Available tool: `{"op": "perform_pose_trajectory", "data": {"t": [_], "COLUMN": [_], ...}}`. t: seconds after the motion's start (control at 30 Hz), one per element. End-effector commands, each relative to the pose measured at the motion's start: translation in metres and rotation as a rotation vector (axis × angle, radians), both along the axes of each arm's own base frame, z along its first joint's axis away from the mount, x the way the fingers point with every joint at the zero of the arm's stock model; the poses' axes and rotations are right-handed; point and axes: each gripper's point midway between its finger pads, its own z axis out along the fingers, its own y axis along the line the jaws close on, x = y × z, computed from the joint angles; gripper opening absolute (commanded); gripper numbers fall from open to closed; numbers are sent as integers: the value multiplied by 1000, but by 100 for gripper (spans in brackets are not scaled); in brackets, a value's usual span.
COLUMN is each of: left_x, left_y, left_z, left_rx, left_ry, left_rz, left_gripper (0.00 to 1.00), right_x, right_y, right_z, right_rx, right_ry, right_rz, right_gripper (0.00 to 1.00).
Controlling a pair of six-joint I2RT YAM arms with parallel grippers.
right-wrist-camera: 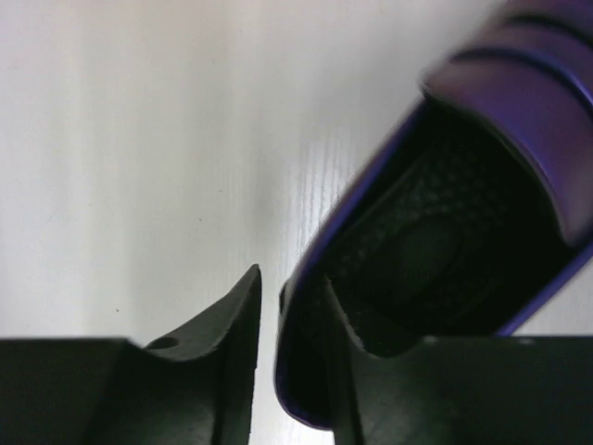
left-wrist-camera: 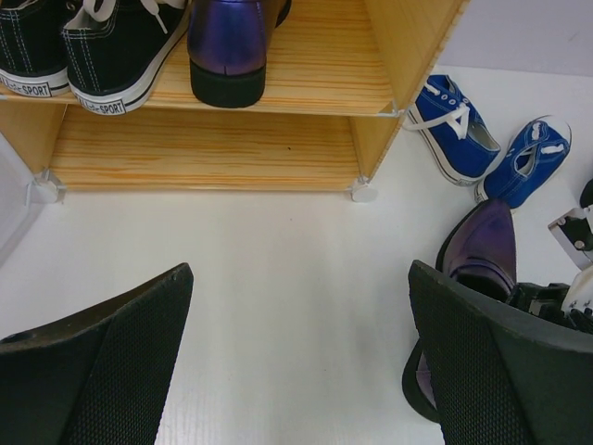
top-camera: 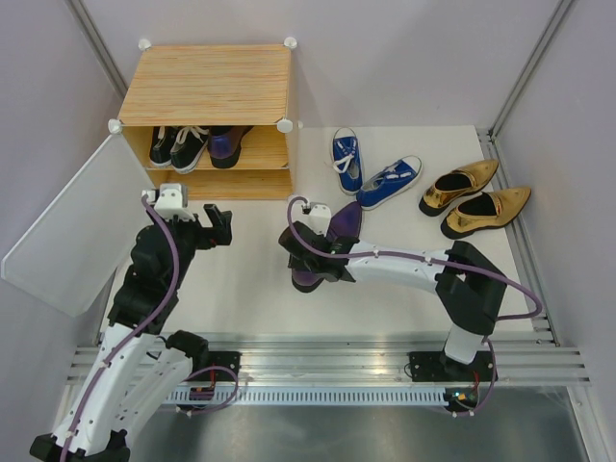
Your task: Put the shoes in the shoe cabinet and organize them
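The wood-grain shoe cabinet (top-camera: 207, 82) stands at the back left with its door (top-camera: 72, 226) swung open. Its upper shelf holds the black sneakers (top-camera: 178, 144) and one purple heel (top-camera: 226, 144). The other purple heel (top-camera: 339, 223) lies on the table. My right gripper (top-camera: 306, 262) is at its back end. In the right wrist view my right gripper (right-wrist-camera: 292, 278) straddles the shoe's rim (right-wrist-camera: 306, 306), one finger inside and one outside, with a thin gap showing. My left gripper (left-wrist-camera: 298, 269) is wide open and empty in front of the cabinet.
The blue sneakers (top-camera: 346, 159) lie right of the cabinet, the gold heels (top-camera: 460, 186) at the far right. The cabinet's lower shelf (left-wrist-camera: 204, 148) holds nothing. Grey walls close in the sides and a metal rail (top-camera: 327, 361) runs along the near edge.
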Motion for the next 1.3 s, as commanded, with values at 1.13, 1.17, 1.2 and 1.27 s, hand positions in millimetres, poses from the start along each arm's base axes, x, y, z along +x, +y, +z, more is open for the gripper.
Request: {"op": "perform_pose_trajectory", "data": {"t": [1.13, 1.17, 1.2, 1.27], "left_x": [-43, -40, -38, -34], "left_y": [-187, -189, -191, -195], "left_z": [-143, -147, -162, -167], "left_rx": [333, 339, 349, 349], "left_ry": [387, 403, 454, 482], "left_rz": [-792, -777, -766, -757], "left_gripper": [100, 99, 100, 100], "right_x": [-43, -42, -42, -41], "right_y": [-272, -272, -272, -275], "right_z": [136, 135, 134, 135], "right_rx": [175, 168, 153, 132], "right_ry": [-468, -466, -468, -481], "right_rz": [-348, -347, -341, -336], "right_gripper": [98, 98, 98, 98]}}
